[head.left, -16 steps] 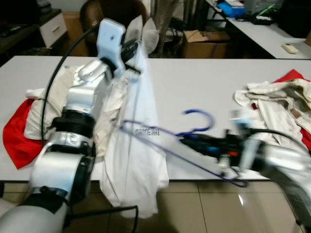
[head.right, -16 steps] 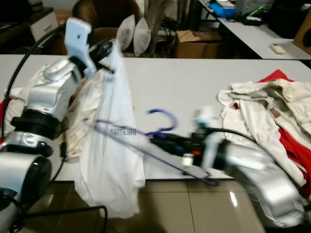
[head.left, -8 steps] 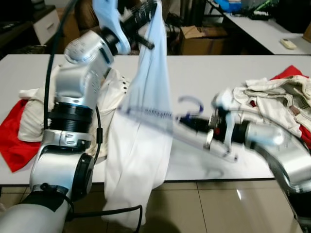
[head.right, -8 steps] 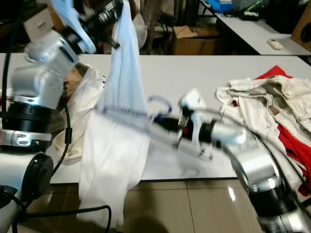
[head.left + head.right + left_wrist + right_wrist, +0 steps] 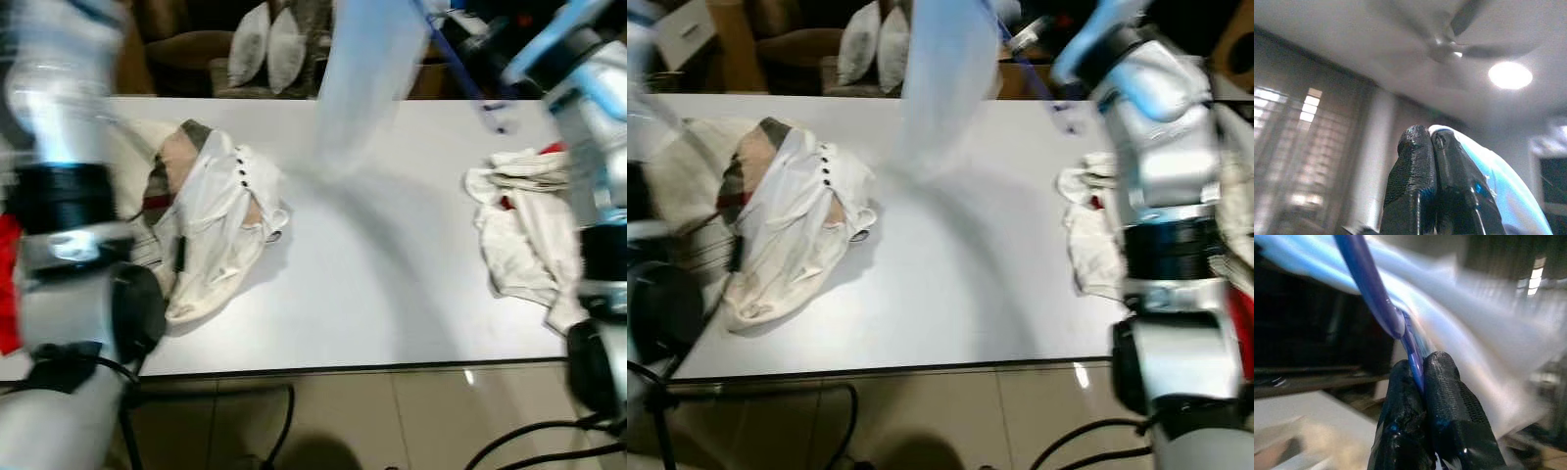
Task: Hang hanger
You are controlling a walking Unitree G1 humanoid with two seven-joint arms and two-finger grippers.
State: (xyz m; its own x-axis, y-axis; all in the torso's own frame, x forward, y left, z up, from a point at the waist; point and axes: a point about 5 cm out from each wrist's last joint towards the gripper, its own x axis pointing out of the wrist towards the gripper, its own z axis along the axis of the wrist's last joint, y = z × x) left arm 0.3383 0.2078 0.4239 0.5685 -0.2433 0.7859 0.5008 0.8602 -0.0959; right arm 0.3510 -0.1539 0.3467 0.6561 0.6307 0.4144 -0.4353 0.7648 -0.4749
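We've got the right gripper point(image 5: 1418, 377) clamped on the blue hanger point(image 5: 1369, 293), white shirt point(image 5: 362, 78) draped just past it. Left gripper point(image 5: 1432, 142) pinches the fabric shut, probably keeping it up off the table point(image 5: 392, 274).

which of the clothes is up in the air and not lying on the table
The pale white shirt, raised above the table's far edge on the blue hanger. The buttoned white pile and the white heap beside the right arm lie flat.
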